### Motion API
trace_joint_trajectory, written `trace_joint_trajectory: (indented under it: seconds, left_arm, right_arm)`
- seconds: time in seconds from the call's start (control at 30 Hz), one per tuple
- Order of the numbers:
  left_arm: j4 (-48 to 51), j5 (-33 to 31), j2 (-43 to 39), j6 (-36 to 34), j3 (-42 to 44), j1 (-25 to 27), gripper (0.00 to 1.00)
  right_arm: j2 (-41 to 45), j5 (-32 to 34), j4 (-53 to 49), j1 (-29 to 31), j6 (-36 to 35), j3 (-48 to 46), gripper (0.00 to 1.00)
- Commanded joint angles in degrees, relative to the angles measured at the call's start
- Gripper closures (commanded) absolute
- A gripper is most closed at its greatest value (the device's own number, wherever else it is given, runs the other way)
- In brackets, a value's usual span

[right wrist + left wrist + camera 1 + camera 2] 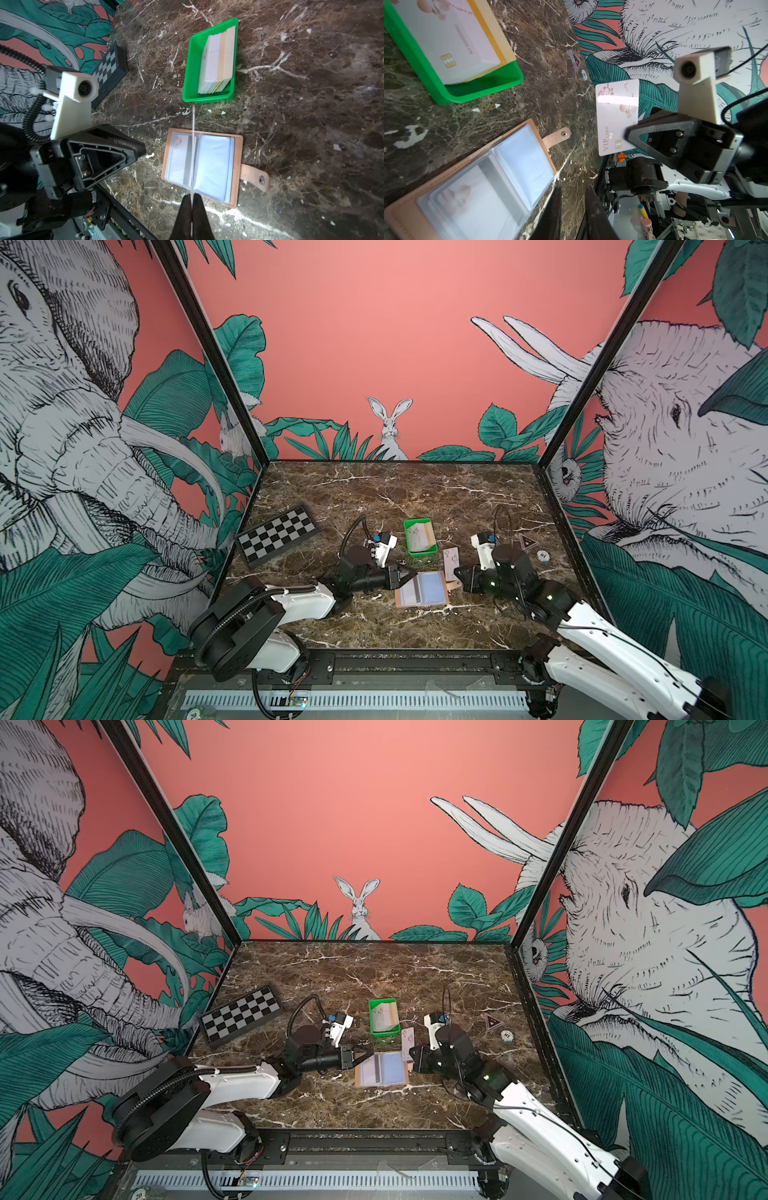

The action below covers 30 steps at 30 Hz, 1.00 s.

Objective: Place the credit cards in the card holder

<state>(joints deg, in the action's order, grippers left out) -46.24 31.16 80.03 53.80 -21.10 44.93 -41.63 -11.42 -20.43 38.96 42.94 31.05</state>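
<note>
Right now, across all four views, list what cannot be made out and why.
- held card: right wrist view, seen edge-on, face hidden there.
- card stack in the green tray: left wrist view, cut off by the top edge.
- sleeved card in the card holder: left wrist view, hazed by plastic.
- small triangular item: in a top view, too small to identify.

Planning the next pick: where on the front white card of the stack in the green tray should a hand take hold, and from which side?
Probably the raised upper edge of the front white card, from above on the left arm's side. The stack stands on edge, leaning on a green tray wall, and that card's face looks onto bare tray floor, leaving finger room.
</note>
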Motion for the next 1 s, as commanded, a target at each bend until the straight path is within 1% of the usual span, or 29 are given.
trace_joint_trajectory:
  seconds: [0.0, 0.1, 0.2, 0.33, 0.4, 0.7, 0.97]
  left_arm:
    - [-10.8, 2.4, 0.9, 4.3, 1.7, 0.4, 0.76]
    - [-11.3, 2.9, 0.2, 4.5, 2.0, 1.0, 0.75]
    - [-9.1, 2.9, -1.5, 3.6, 1.9, 1.5, 0.74]
    - [-8.2, 2.9, -3.5, 3.2, 2.0, 2.1, 0.74]
    - [-8.5, 4.9, -4.1, 3.3, 2.0, 2.3, 0.73]
    - [-11.9, 6.8, -4.8, 4.7, 1.5, 3.1, 0.71]
    - [-15.1, 7.5, -4.0, 6.7, 1.1, 3.2, 0.71]
  right_arm:
    - [4.6, -2.1, 1.3, 0.2, 3.1, -1.9, 1.00]
    - [7.5, -3.7, 0.9, 0.2, 3.8, -3.1, 1.00]
    - [9.0, -5.6, 1.4, 0.2, 4.7, -3.7, 1.00]
    - [10.3, -8.4, 4.4, 0.1, 6.7, -5.2, 1.00]
    - [10.8, -10.0, 6.7, 0.2, 7.8, -5.9, 1.00]
    - [11.2, -14.4, 12.7, 0.2, 11.5, -6.4, 1.00]
    - [11.5, -16.1, 15.0, 0.2, 13.0, -6.6, 1.00]
